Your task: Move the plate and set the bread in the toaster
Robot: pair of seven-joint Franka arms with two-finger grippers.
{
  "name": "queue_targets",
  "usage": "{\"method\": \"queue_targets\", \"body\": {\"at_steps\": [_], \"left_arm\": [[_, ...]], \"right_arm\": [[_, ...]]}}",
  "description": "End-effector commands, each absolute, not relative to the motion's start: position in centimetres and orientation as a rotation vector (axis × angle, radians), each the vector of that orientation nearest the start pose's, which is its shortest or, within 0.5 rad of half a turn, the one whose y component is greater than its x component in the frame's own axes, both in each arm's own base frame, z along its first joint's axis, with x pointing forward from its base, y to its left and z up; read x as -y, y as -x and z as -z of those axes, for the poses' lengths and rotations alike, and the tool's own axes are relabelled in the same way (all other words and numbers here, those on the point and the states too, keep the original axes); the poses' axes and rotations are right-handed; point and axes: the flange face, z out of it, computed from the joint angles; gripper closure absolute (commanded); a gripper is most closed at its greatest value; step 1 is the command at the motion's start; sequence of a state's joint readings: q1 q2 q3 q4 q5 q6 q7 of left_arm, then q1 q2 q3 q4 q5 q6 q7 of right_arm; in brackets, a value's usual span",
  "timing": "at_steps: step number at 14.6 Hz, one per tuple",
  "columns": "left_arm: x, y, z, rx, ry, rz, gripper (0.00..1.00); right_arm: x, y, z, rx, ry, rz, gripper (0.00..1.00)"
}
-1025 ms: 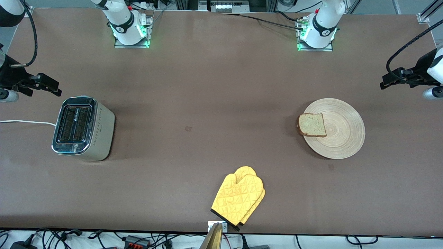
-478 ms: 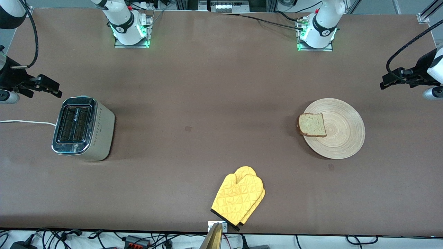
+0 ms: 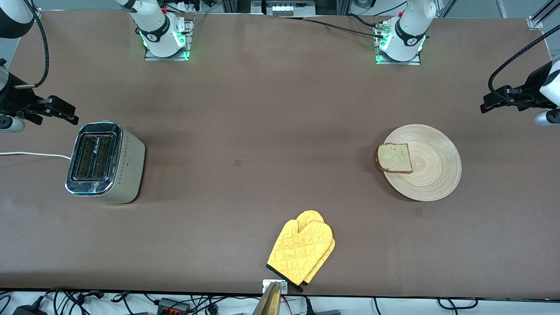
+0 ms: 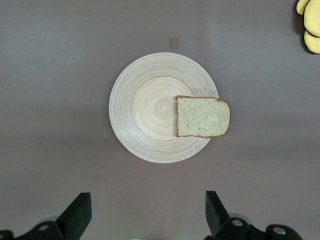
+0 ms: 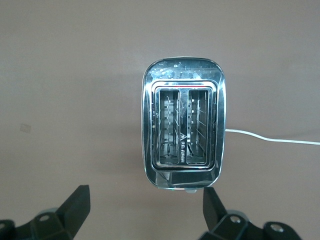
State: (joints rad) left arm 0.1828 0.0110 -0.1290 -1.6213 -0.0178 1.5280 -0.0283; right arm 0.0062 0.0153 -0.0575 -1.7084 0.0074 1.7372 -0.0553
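One bread [image 3: 394, 158] slice on the plate [image 3: 433, 175], toaster [image 3: 105, 162] slots empty, left claw [image 4: 145, 212] and right claw [image 5: 145, 210] both wide, empty.

— See anything shift just now?

— Only the right gripper [image 3: 65, 114], up in the air by the toaster [image 3: 105, 162]. It has drifted a touch toward the front edge of the tabletop [image 3: 262, 131], and the wrist above it has moved a little with it.

— Did its fingers [image 5: 75, 205] move?

— No change I can make out; they are spread wide, same as a moment ago.
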Motion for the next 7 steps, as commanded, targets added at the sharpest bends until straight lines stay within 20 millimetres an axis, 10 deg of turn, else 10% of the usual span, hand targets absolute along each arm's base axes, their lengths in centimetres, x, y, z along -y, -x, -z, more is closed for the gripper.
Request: {"method": "queue_targets", "body": {"at_steps": [1,7], "left_arm": [[-3.1,-55.3,-59.6,0.108,3.141,-0.173,0.00],[-5.9,-56.6,-57.6,0.068,3.174,-0.221,0.00]], "right_arm": [[3.2,-56.8,-56.6,-0.024,3.143,0.036,0.00],[3.2,-57.0,-56.7,-0.025,3.140,0.044,0.00]]}}
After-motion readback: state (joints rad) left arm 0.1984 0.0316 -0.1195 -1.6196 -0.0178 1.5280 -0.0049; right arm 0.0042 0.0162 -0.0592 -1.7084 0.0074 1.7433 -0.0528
